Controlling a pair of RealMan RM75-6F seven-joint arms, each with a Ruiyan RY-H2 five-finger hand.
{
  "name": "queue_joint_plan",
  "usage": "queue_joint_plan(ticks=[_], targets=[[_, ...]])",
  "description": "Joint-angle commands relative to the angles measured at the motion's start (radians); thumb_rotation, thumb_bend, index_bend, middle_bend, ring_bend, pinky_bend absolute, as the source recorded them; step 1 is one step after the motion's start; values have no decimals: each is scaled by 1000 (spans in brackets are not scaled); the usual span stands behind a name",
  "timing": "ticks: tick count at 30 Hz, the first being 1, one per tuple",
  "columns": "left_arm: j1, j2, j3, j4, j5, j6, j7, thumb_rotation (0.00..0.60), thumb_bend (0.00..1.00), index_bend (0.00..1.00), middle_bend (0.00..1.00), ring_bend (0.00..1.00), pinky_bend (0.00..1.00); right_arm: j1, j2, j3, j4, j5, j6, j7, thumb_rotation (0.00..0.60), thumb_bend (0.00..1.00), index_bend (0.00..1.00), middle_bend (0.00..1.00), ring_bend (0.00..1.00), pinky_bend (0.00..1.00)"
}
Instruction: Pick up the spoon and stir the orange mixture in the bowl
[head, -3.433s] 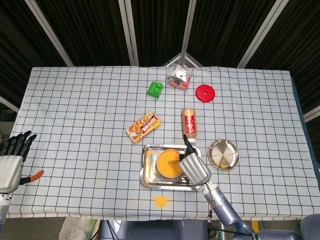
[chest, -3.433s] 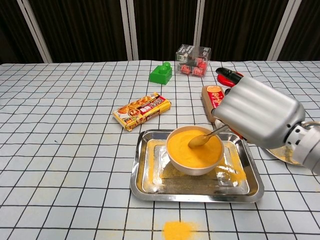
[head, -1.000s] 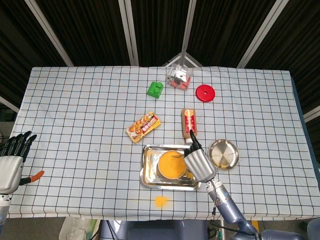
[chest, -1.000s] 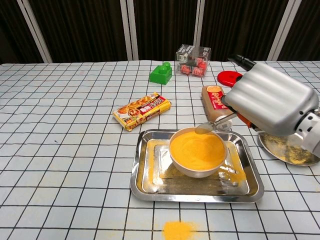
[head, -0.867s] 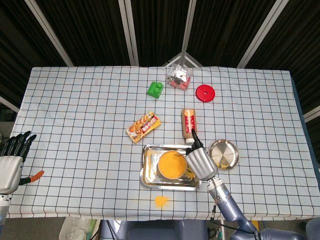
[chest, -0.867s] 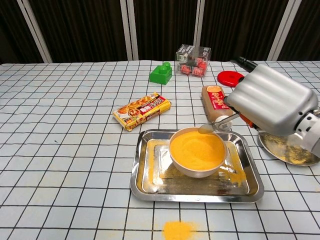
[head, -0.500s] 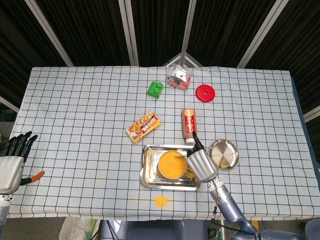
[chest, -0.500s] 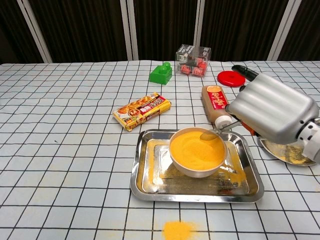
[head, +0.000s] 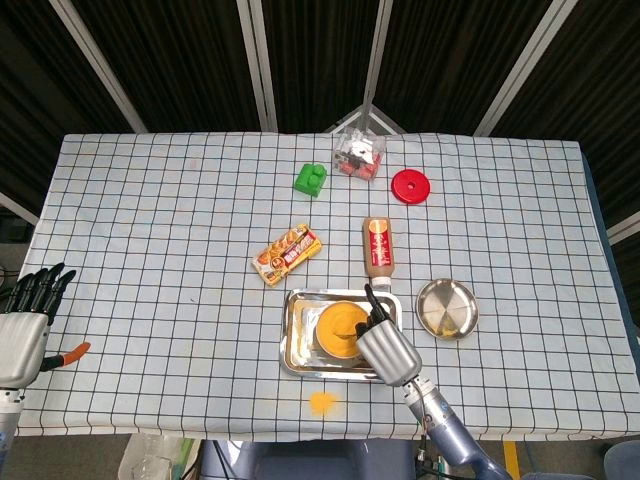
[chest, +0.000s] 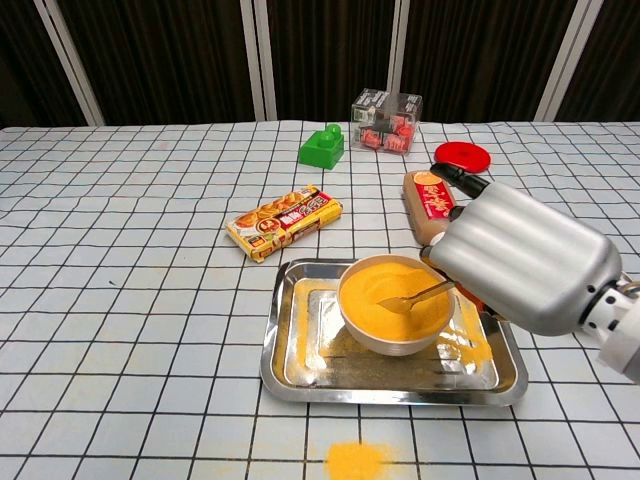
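Note:
A white bowl (chest: 388, 338) of orange mixture (chest: 385, 295) stands in a steel tray (chest: 300, 370); the head view shows the bowl (head: 340, 328) in the tray (head: 296, 350) too. My right hand (chest: 520, 268) holds a metal spoon (chest: 418, 296) whose tip dips into the mixture from the right. From above, the right hand (head: 386, 347) covers the bowl's right side and hides the spoon. My left hand (head: 20, 335) hangs at the table's left edge, fingers spread, holding nothing.
A sauce bottle (chest: 432, 205) lies behind the tray, a snack pack (chest: 284, 221) to its left. Green block (chest: 322, 146), clear box (chest: 386, 120) and red disc (chest: 462, 155) sit further back. A steel dish (head: 446, 308) lies right of the tray. Orange powder (chest: 357, 461) is spilled near the front edge.
The right hand came back toward the bowl and lowered; the spoon, lifted above the far rim a second ago, now dips into the mixture. The left hand stayed still.

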Motion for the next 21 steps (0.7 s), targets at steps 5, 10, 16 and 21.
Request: queue_joint_plan(ticks=[5,10,16,21], targets=[[1,0,0,1,1,2,-1,600,0,0,0,0,0,6,2,30,12,-5,10,1,600,833,950,797,472,0],[0,-1,-1,3,-2,-1,0,600,0,0,0,0,0,11,13,67,30,12,16,11,600,832,950,797,472,0],[-1,-2,-1,4,-5,-4,3,600,0,0,0,0,0,13,27,98,54,36,18,23,600,832,950,797,472,0],[-1,-4,0,5,-5,-5,8,600,0,0,0,0,0,9,27,96,78,52,13,35,600,832,950,797,472,0]])
